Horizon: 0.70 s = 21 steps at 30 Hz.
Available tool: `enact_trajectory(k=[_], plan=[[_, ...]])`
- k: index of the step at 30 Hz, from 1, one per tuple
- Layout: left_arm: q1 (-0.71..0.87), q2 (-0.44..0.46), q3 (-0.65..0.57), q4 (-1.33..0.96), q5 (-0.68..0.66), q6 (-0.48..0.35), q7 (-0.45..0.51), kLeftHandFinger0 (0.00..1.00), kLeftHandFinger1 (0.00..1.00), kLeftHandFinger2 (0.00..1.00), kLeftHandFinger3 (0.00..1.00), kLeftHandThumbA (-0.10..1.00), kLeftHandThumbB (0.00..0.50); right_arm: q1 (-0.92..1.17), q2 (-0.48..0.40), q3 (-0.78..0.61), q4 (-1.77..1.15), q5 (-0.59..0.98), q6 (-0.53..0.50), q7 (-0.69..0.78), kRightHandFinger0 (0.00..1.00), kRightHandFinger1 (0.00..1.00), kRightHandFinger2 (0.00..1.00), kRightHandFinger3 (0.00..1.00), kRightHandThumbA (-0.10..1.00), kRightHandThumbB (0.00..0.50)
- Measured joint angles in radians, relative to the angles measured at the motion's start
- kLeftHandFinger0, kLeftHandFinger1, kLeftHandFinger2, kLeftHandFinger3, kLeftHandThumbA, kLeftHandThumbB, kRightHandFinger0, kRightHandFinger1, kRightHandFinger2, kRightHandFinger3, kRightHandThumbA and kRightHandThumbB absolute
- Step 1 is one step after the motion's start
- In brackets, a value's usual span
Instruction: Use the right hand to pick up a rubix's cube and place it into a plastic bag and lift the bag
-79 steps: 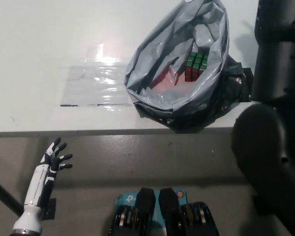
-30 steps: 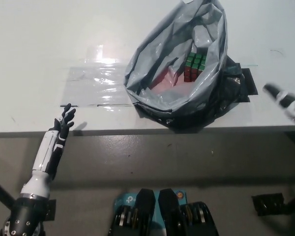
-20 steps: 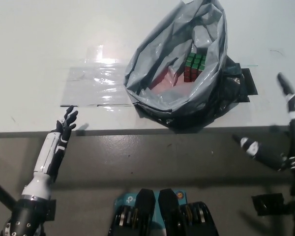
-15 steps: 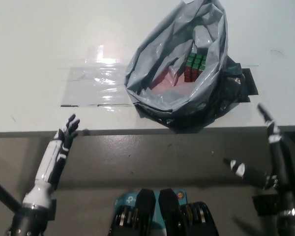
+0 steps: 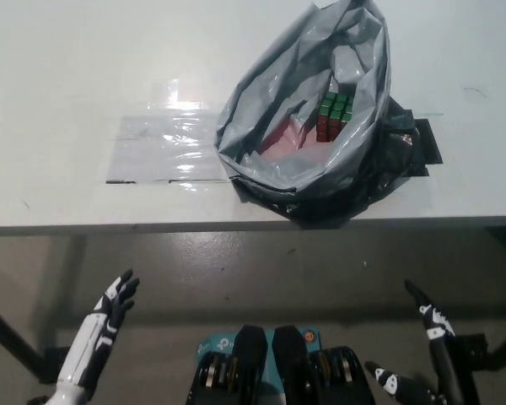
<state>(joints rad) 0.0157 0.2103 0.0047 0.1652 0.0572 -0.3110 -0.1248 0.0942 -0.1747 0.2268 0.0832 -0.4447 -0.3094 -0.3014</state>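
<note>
Both of my hands have dropped since half a second ago. The white left hand [image 5: 111, 309], which was up at the table's front edge, now hangs lower, over the grey floor [image 5: 261, 270] in front of the table, with its fingers spread and nothing in them. The black right hand [image 5: 422, 354] has sunk the same way toward the bottom right of my view; its fingers are splayed wide apart and it holds nothing. Both hands are well clear of the table and of the bag.

Nothing on the table has shifted between the frames. The white table [image 5: 84, 76] fills the upper part of the view, with its front edge running straight across the middle. Near that front edge, left of centre, a clear sheet of plastic [image 5: 164, 148] lies flat and catches a bright glare from overhead light. Just right of it sits the grey plastic bag [image 5: 270, 110], mouth open toward me, its black outside showing at its right and front sides. The cube [image 5: 335, 116] lies inside the bag, toward its far right wall, green face up and red side facing me. I see a pinkish tint on the bag's inner floor beside it.
</note>
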Motion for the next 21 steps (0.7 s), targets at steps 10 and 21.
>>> enact_trajectory(k=[10,21], plan=[[0.006,0.001,-0.004,0.0,-0.001,-0.022,-0.001,1.0,1.0,1.0,1.0,1.0,0.292,0.008,0.004,-0.001,0.008,0.001,-0.04,0.003,1.0,1.0,1.0,1.0,0.9,0.185],[0.006,0.003,-0.012,-0.021,0.001,-0.022,-0.002,1.0,1.0,1.0,1.0,1.0,0.27,0.018,0.004,-0.001,-0.001,0.005,-0.036,0.036,1.0,1.0,1.0,1.0,0.88,0.175]])
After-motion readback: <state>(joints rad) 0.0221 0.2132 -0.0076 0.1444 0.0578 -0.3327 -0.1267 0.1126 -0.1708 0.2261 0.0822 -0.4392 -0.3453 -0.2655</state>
